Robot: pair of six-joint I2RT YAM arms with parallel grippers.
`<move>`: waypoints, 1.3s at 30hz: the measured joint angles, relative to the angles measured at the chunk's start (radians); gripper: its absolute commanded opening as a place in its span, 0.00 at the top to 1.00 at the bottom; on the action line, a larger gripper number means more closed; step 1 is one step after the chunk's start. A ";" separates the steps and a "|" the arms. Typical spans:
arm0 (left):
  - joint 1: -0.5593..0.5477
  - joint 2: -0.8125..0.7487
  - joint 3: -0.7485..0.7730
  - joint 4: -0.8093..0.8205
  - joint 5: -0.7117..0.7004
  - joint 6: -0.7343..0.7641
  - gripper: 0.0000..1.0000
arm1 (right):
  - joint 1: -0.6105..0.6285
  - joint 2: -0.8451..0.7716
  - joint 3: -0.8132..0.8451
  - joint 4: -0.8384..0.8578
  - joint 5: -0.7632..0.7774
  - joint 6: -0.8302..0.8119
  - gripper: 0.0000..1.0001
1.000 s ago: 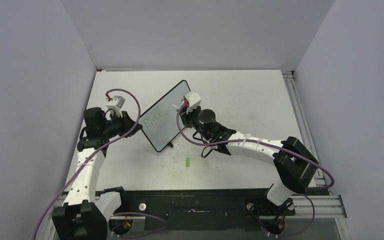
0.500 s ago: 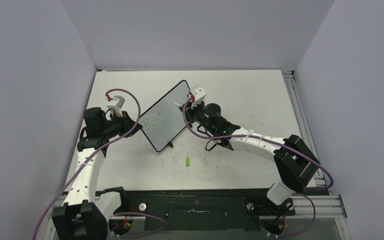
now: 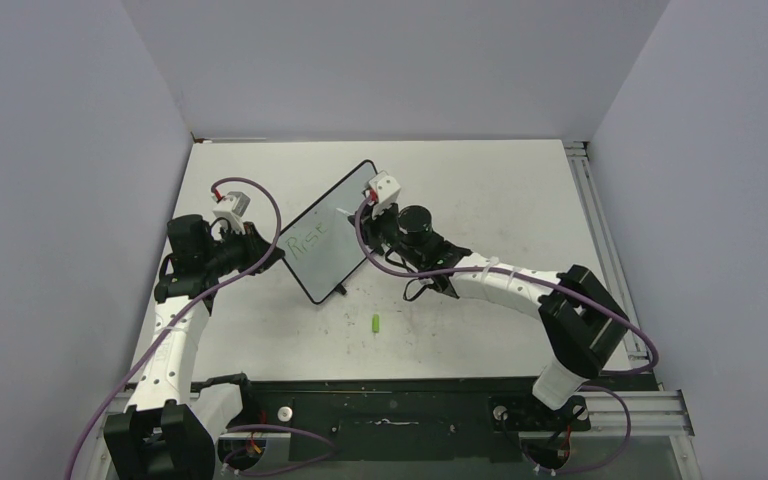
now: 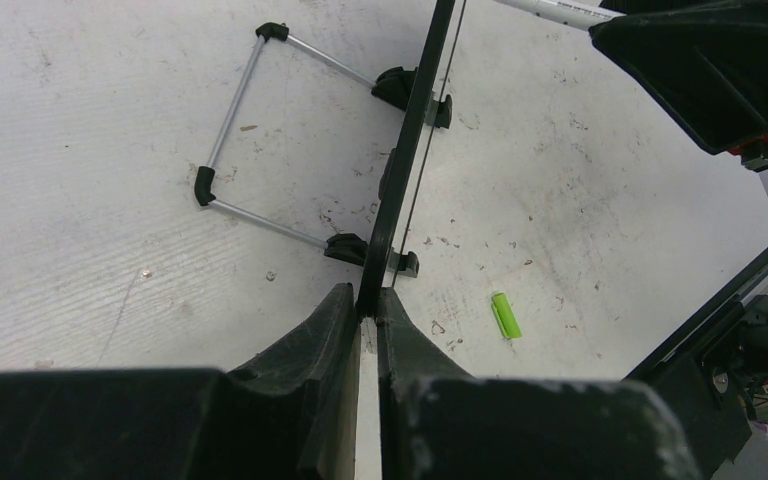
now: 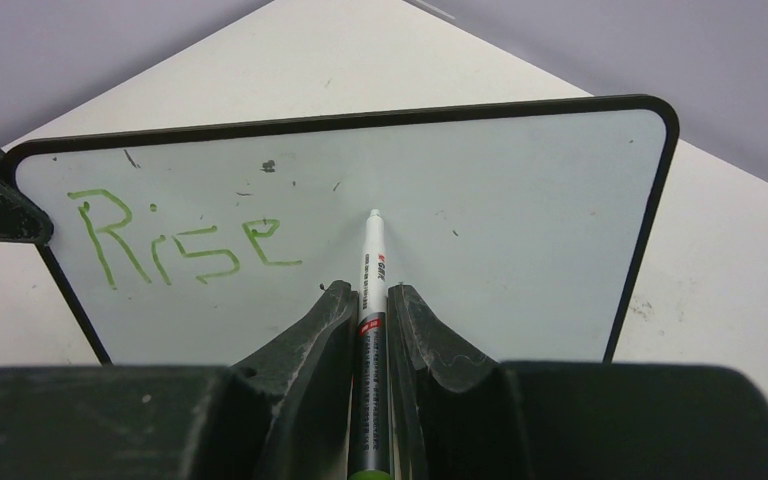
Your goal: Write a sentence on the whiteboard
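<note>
The whiteboard (image 3: 328, 230) stands tilted on the table, black-framed, its face toward the right wrist view (image 5: 520, 230). My left gripper (image 4: 368, 318) is shut on the board's near edge, which shows edge-on (image 4: 415, 130). Of the sentence, the green word "Rise" (image 5: 185, 245) sits at the board's left. My right gripper (image 5: 371, 300) is shut on a white and grey marker (image 5: 372, 265). Its tip points at the board's middle, right of the word; whether it touches I cannot tell. From above the right gripper (image 3: 373, 222) hangs by the board's right end.
A green marker cap (image 3: 376, 323) lies on the table in front of the board, also in the left wrist view (image 4: 501, 315). The board's wire stand (image 4: 250, 120) stretches behind it. A metal rail (image 3: 600, 230) runs along the table's right side.
The right gripper with the marker shifted slightly right, then back left, at the board's face. The left arm and the board have not moved.
</note>
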 measured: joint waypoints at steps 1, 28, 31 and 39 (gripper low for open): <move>0.000 0.000 0.000 0.000 0.000 0.000 1.00 | 0.003 0.005 0.002 -0.001 0.000 -0.001 0.95; 0.000 0.000 0.000 0.000 -0.002 0.000 1.00 | 0.064 0.037 0.027 -0.019 0.053 -0.054 0.95; 0.000 0.000 0.000 0.000 -0.002 0.000 1.00 | 0.066 0.037 0.027 -0.021 0.058 -0.055 0.95; 0.000 0.000 0.000 0.000 -0.002 0.000 1.00 | 0.067 0.037 0.014 -0.022 0.084 -0.054 0.95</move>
